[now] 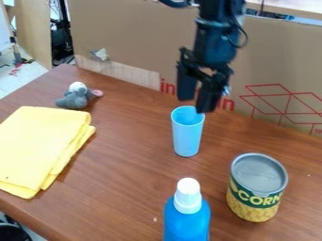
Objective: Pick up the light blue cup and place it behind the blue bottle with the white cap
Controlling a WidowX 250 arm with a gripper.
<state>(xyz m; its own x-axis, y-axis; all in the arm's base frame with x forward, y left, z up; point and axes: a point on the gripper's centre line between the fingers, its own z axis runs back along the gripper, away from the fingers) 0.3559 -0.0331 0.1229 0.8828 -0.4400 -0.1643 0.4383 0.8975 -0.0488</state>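
The black gripper [196, 104] hangs from the top of the view, open, with its two fingers apart and nothing visible between them. Its tips are just above or behind the rim of an upright light-blue cup [187, 134]; whether they touch it I cannot tell. To the right and nearer the camera stands a corn can [254, 188] with a grey top. A blue bottle [187, 219] with a white cap rises from the bottom edge. At the left lies a folded yellow cloth [41, 146], and behind it sits a small grey plush toy [75, 98].
The brown wooden table [129, 174] has its left edge running diagonally down the view. A tall cardboard sheet [132, 37] with red print stands along the back, behind the arm. At the far left, the floor and some cables show beyond the table.
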